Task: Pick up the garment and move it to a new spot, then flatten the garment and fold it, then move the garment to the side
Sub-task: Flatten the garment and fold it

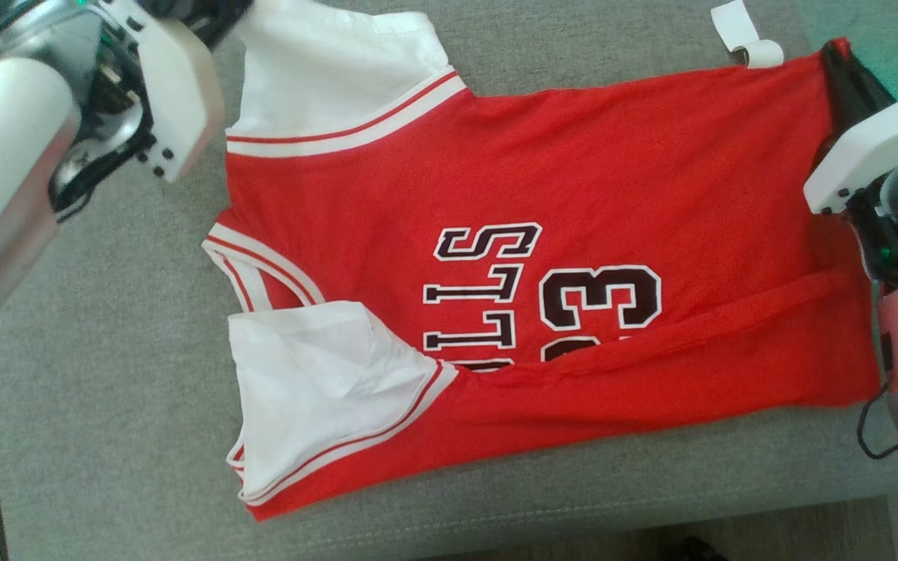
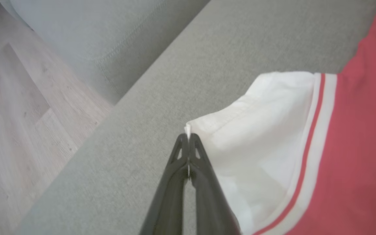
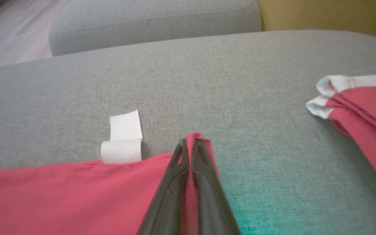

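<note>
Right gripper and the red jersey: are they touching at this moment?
Touching. In the right wrist view, the right gripper is shut, and a raised fold at the edge of the red jersey is pinched between its jaws.

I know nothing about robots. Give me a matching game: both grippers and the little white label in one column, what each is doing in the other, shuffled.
1. left gripper
2. right gripper
3. white label

A. lies on the grey cushion at the edge of the jersey
B. shut on the white sleeve
C. shut on a red jersey corner

Pairs: 1-B, 2-C, 3-A.
</note>
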You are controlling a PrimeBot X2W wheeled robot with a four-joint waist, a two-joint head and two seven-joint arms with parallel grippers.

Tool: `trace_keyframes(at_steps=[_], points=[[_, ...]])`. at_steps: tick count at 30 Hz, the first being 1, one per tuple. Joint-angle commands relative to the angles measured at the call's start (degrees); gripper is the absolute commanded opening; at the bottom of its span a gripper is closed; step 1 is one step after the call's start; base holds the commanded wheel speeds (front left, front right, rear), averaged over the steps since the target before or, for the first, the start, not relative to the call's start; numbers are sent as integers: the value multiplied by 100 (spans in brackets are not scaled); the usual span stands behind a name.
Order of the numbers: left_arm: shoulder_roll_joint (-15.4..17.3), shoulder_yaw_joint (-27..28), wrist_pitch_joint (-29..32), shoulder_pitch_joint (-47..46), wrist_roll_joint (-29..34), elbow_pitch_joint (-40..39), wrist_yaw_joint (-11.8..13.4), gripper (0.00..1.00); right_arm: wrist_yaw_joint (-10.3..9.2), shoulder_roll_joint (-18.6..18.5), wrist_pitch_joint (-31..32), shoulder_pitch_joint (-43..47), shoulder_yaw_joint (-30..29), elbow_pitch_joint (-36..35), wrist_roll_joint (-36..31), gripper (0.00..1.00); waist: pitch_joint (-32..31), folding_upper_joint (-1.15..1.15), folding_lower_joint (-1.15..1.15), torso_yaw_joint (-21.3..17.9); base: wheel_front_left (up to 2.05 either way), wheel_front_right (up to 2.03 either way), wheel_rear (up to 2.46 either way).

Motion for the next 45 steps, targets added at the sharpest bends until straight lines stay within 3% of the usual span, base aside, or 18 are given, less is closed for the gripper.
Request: trace_keyframes(at_steps=[1, 10, 17, 23, 31, 36, 38, 45], points=[[273, 261, -248, -399, 143, -70, 67, 0, -5, -6, -122, -151, 20, -163, -16, 0, -47, 0, 0, -16, 0, 0, 0], [176, 421, -1289, -514, 431, 227, 358, 0, -5, -124, -435, -333, -64, -266, 174, 0, -299, 0, 0, 95, 0, 0, 0], [39, 510, -1529, -89, 33, 111, 348, 0, -5, -286, -435, 80, -133, -424, 223, 0, -616, 0, 0, 344, 0, 0, 0], [234, 557, -1659, 682, -379, -475, 508, 0, -5, -365, -448, 778, -436, -746, 314, 0, -880, 0, 0, 546, 0, 0, 0], [728, 529, -1676, 1932, -820, -1998, 1158, 0, -5, -225, -450, 1772, -957, -1157, 297, 0, -1093, 0, 0, 744, 0, 0, 0], [1096, 320, -1520, 2578, -753, -2850, 1692, 0, -5, -93, -477, 2262, -1196, -1405, 229, 0, -1168, 0, 0, 822, 0, 0, 0], [1175, 250, -1526, 2953, -813, -3255, 1994, 0, -5, -33, -498, 2544, -1278, -1588, 173, 0, -1185, 0, 0, 857, 0, 0, 0], [1252, 92, -1602, 3536, -839, -3711, 2449, 0, -5, 128, -429, 3063, -1464, -2020, 125, 0, -1201, 0, 0, 855, 0, 0, 0]])
